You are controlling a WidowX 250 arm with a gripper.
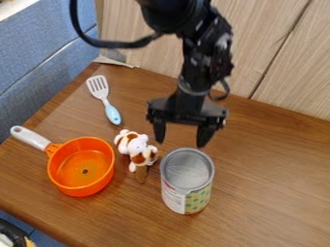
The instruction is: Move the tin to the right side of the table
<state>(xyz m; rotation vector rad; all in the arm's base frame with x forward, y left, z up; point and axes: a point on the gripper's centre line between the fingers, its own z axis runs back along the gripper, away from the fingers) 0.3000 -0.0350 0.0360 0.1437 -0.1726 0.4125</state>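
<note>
Light's fairly bright & even, shadows v. soft; a bit of pale sheen on the table [277, 154], glints w/in the open tin [187, 169].

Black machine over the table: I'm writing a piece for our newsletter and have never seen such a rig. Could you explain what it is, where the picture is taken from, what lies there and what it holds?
The machine is a robot arm, coming in from the top edge. Its hand is a two-finger gripper, hanging with its fingers apart and holding nothing. The picture comes from a fixed camera looking down at a slant onto a wooden table.

Just below the gripper in the picture stands an upright tin, which the robot is meant to move. To its left are a small brown-and-white soft toy and an orange pan with a pale handle. Farther back lies a slotted spatula.
</note>
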